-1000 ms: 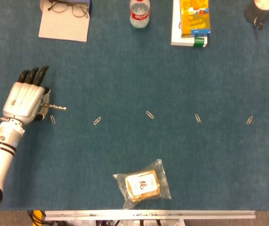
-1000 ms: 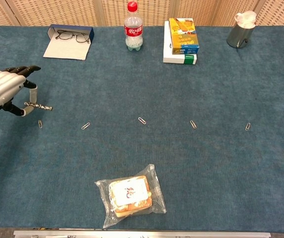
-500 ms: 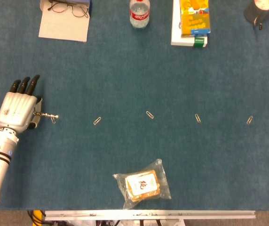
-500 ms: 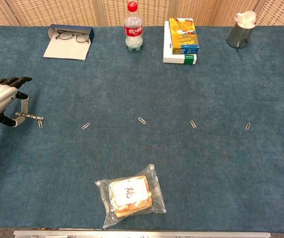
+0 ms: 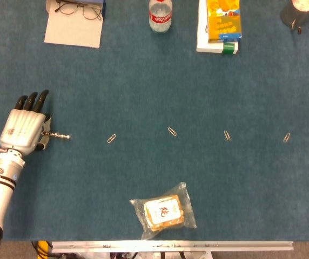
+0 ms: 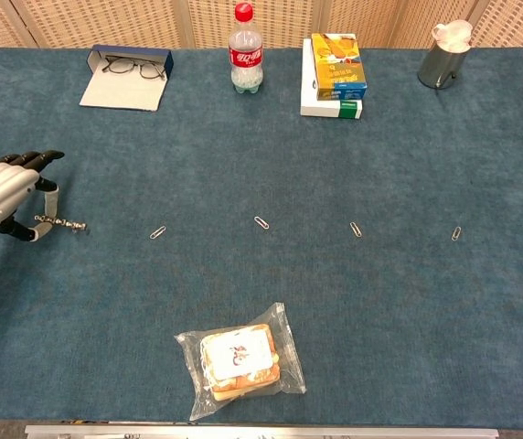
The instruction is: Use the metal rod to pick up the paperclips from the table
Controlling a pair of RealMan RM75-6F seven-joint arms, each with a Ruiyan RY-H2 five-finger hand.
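Left hand (image 5: 22, 129) at far left of table (image 5: 143, 81), thumb and a finger pinching rod (image 5: 57, 135), other fingers straight and together. Rod lies level, tip pointing right. Four paperclips (image 5: 112, 138) in a row to its right, apart from rod.

Blue carpeted tabletop (image 6: 380, 146), woven tan panels (image 6: 106, 20) behind it, metal rail (image 5: 170, 245) along the near edge

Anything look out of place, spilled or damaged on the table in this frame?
Nothing stands out. The left hand holds the metal rod level, just off the cloth. Four paperclips lie loose in a row to its right. The water bottle stands upright, and the snack bag lies flat and looks sealed.
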